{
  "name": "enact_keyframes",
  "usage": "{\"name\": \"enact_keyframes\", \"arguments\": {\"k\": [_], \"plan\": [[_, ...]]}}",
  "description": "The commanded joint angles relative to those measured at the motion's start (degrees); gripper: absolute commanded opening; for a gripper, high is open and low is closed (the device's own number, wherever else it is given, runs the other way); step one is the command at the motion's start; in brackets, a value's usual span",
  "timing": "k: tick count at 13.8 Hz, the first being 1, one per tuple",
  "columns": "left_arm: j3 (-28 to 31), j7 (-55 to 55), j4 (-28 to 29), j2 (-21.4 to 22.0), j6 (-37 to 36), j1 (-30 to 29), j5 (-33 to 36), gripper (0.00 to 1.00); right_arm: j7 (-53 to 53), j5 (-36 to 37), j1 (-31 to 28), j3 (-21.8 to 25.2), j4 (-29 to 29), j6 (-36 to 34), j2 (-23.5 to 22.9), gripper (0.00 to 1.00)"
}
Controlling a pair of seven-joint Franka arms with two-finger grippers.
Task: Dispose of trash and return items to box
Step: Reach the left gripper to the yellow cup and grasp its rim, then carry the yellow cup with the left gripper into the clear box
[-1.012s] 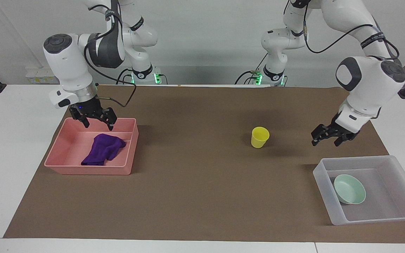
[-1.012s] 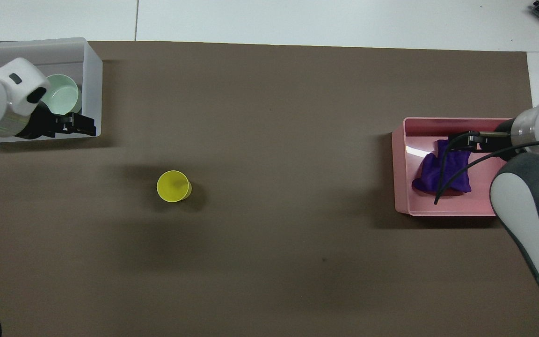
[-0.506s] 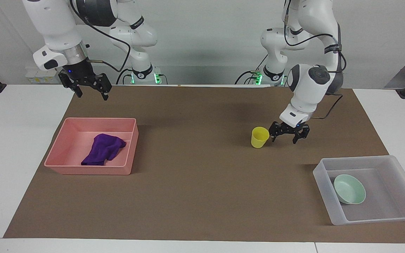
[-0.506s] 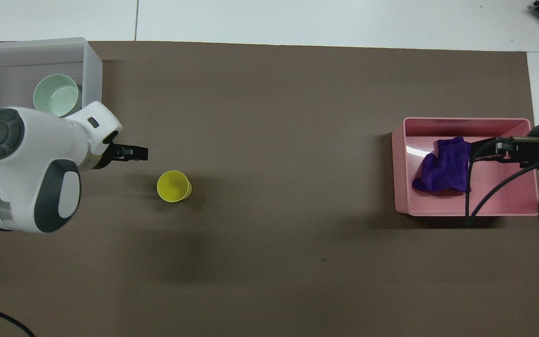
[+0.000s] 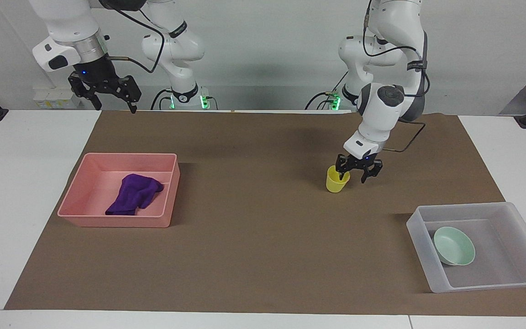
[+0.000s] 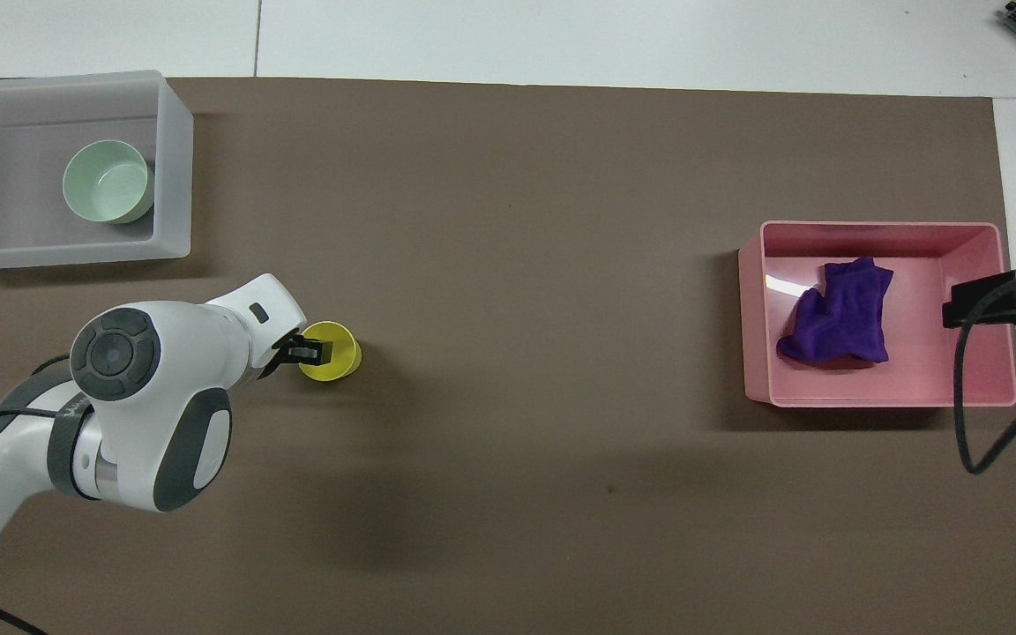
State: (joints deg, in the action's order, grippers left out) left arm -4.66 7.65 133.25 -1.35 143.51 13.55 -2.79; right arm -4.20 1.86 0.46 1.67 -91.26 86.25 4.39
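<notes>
Left gripper (image 5: pixel 359 175): spread, straddling yellow cup (image 5: pixel 337 179) rim, one finger inside, having moved in from beside it | purple rag (image 5: pixel 134 193): lying in pink bin (image 5: pixel 116 191) | mint bowl (image 5: pixel 454 246): sitting in clear box (image 5: pixel 482 246) | right gripper (image 5: pixel 104 93): spread, empty, raised near pink bin, having risen slightly.

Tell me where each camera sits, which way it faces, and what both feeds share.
Facing view: high across the table, looking at both robots; whole arms show, left end effector at the yellow cup, right end effector raised.
Overhead view: above the robots' end, looking steeply down; left arm at the cup, only the right end effector's tip.
Shared: cup, purple cloth in pink bin, mint-green bowl in clear box.
</notes>
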Motion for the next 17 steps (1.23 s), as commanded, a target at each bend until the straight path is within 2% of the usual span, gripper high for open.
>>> {"name": "enact_keyframes", "arguments": {"k": [1,4,6,7,9,12,17], "plan": [[0.7,5.6,1.8,1.9,1.5,1.8,1.2,0.00,1.4,0.2,-0.7,-0.4,-1.2,-0.1,0.9,1.00],[0.9,5.6,-1.7,1.4,-0.8,1.6,1.1,0.00,1.5,0.1,-0.4,-0.4,-2.1,0.0,1.4,1.00],[1.3,5.7,-7.5,1.5,-7.8,0.2,1.1,0.00,1.5,0.1,-0.5,-0.4,-2.3,-0.2,1.5,1.00],[1.3,5.3,-11.7,0.9,-10.6,-2.4,1.2,0.00,1.5,0.1,-0.5,-0.4,-2.3,-0.3,1.5,1.00],[1.7,4.7,-19.2,-1.9,-13.2,-5.1,2.3,0.00,1.3,0.1,-0.2,-0.4,-2.2,0.0,1.5,1.00],[2.0,2.4,-27.3,-6.1,-13.6,-10.4,3.4,0.00,1.4,0.1,-0.2,-0.4,-2.3,-0.1,1.5,1.00],[1.8,-4.7,-41.7,-15.7,-17.2,-19.3,3.1,0.00,1.2,0.1,-0.2,-0.4,-2.4,-0.1,1.6,1.00]]}}
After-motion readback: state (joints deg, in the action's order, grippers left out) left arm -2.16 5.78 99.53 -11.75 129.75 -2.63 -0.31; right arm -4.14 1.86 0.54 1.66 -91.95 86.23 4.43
